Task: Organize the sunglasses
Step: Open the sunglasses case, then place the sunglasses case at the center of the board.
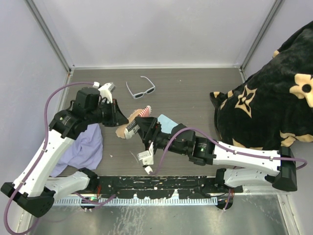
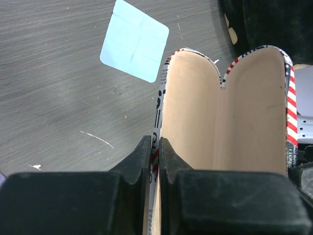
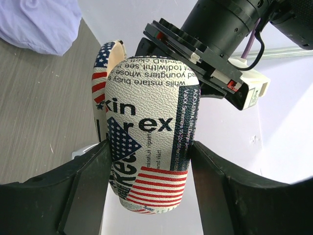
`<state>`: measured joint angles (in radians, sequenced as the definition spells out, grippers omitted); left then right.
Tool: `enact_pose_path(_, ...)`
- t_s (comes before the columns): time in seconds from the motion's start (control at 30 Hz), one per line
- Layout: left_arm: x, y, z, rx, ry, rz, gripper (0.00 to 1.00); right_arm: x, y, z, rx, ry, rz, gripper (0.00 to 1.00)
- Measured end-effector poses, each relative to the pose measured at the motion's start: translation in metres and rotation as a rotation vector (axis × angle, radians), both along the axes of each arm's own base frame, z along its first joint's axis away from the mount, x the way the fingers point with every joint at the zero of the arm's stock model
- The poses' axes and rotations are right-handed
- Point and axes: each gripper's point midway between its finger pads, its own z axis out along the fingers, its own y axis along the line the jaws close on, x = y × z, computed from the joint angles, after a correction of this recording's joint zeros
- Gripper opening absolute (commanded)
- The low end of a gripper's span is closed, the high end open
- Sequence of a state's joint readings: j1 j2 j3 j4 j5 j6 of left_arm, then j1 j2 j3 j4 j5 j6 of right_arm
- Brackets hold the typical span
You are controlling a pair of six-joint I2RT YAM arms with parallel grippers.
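Note:
The sunglasses (image 1: 141, 89), white-framed with dark lenses, lie unfolded on the table behind both arms, touched by neither gripper. A flag-patterned soft case (image 1: 138, 121) is held above the table between the two arms. My left gripper (image 2: 155, 144) is shut on one thin wall at the case's open mouth, whose tan lining (image 2: 210, 112) shows. My right gripper (image 3: 150, 147) is shut across the case's printed body (image 3: 146, 142), one finger pressing each side. In the top view, the left gripper (image 1: 119, 117) is left of the case and the right gripper (image 1: 143, 129) is just right of it.
A light blue square cloth (image 1: 166, 122) lies flat just right of the case. A lavender cloth (image 1: 90, 144) is bunched by the left arm. A large black plush item with tan flowers (image 1: 269, 98) fills the right side. Metal walls bound the table.

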<state>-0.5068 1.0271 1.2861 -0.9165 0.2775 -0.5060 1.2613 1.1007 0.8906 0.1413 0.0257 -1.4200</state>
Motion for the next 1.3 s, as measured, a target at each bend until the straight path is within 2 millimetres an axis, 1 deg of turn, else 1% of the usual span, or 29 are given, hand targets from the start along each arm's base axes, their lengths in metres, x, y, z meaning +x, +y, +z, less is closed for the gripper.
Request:
enact_pose_path(0.07,0.0,0.0,0.0,0.003,-0.001,-0.002,0.0,0.0,0.0,0.0,0.002,0.0,-0.001,0.13)
enact_pose_path(0.1,0.0,0.0,0.0,0.004,-0.002,-0.002,0.0,0.0,0.0,0.001,0.003,-0.001,-0.002,0.19)
enact_pose_path(0.17,0.0,0.001,0.0,0.005,-0.004,-0.003,0.0,0.0,0.0,0.002,0.005,0.0,-0.002,0.45)
enact_pose_path(0.2,0.0,0.001,-0.001,0.006,-0.004,-0.004,0.0,0.0,0.0,0.002,0.004,0.001,-0.002,0.52)
enact_pose_path(0.3,0.0,0.001,-0.001,0.012,-0.01,-0.007,0.0,0.0,0.0,0.001,0.006,0.008,-0.003,0.65)
enact_pose_path(0.4,0.0,0.002,-0.002,0.019,-0.012,-0.008,0.0,0.0,-0.001,0.0,0.006,0.021,-0.003,0.74)
enact_pose_path(0.47,0.001,0.004,-0.002,0.032,-0.016,0.001,0.0,-0.001,-0.002,0.0,0.01,0.036,-0.002,0.86)
enact_pose_path(0.5,0.003,0.006,-0.002,0.041,-0.021,0.014,0.0,-0.002,-0.003,0.0,0.013,0.043,0.0,0.89)
enact_pose_path(0.57,0.007,0.009,-0.002,0.055,-0.031,0.035,0.0,-0.004,-0.007,0.003,0.024,0.062,0.004,0.91)
enact_pose_path(0.7,0.013,0.014,-0.002,0.081,-0.05,0.06,0.0,-0.008,-0.017,0.015,0.064,0.077,0.005,0.94)
enact_pose_path(0.77,0.016,0.018,-0.003,0.105,-0.062,0.074,0.0,-0.01,-0.022,0.021,0.093,0.101,0.003,0.94)
enact_pose_path(0.8,0.019,0.021,-0.004,0.116,-0.068,0.086,0.0,-0.011,-0.025,0.023,0.115,0.13,0.0,0.96)
enact_pose_path(0.83,0.021,0.024,-0.005,0.133,-0.077,0.101,0.0,-0.012,-0.029,0.024,0.14,0.168,-0.006,0.98)
enact_pose_path(0.9,0.028,0.032,-0.006,0.173,-0.1,0.139,0.0,-0.011,-0.037,0.026,0.215,0.299,-0.039,1.0)
enact_pose_path(1.0,0.04,0.048,-0.012,0.24,-0.135,0.22,0.0,-0.005,-0.051,0.023,0.343,0.525,-0.14,1.0)
enact_pose_path(1.07,0.047,0.058,-0.022,0.284,-0.146,0.272,0.0,0.003,-0.062,0.013,0.441,0.708,-0.249,1.0)
enact_pose_path(1.17,0.054,0.071,-0.044,0.369,-0.147,0.337,0.0,0.011,-0.077,-0.015,0.556,0.954,-0.424,1.0)
enact_pose_path(1.23,0.055,0.074,-0.058,0.434,-0.148,0.357,0.0,0.013,-0.086,-0.038,0.629,1.097,-0.536,1.0)
enact_pose_path(1.27,0.056,0.074,-0.063,0.458,-0.151,0.36,0.0,0.013,-0.09,-0.049,0.652,1.149,-0.578,1.0)
enact_pose_path(1.3,0.058,0.072,-0.069,0.482,-0.158,0.364,0.0,0.012,-0.092,-0.055,0.664,1.178,-0.602,1.0)
